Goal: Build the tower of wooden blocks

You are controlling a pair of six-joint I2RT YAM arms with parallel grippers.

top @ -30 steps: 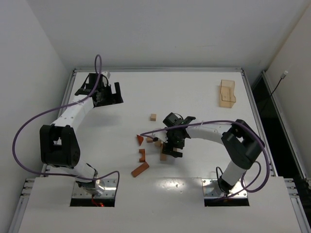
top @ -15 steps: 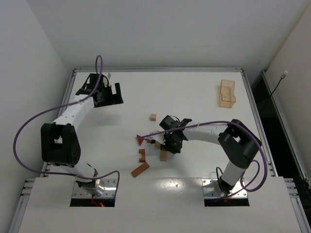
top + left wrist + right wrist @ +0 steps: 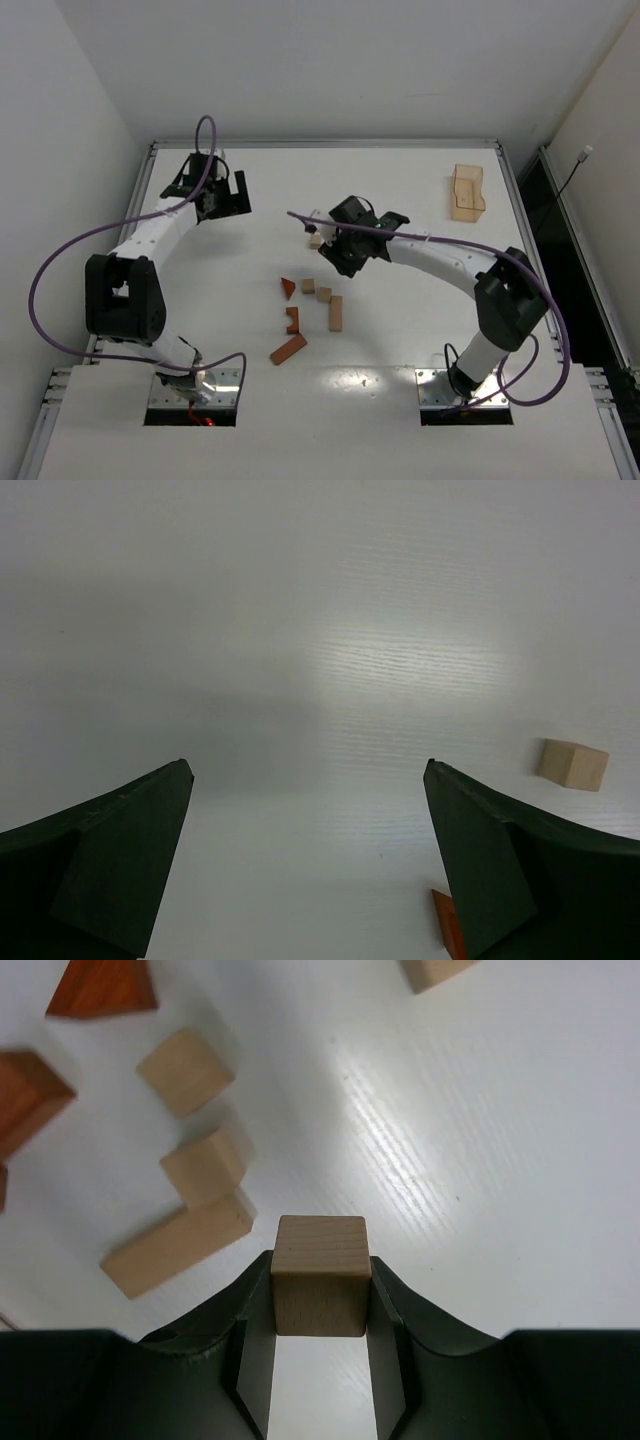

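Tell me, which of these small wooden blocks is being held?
The light tan wooden cube clamped in the right end effector; the rest lie loose on the white table.

White table (image 3: pixel 400 190) edged by a metal rail (image 3: pixel 330 144), flat light-tan tray (image 3: pixel 466 192) lying near its far right corner, plain white wall (image 3: pixel 320 70) behind, thin black cable (image 3: pixel 572 175) off the right side.

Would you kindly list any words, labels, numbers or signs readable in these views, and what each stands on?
There are none to read: the tan cube held in the right hand, the loose wood blocks, the tray and the table are all plain.
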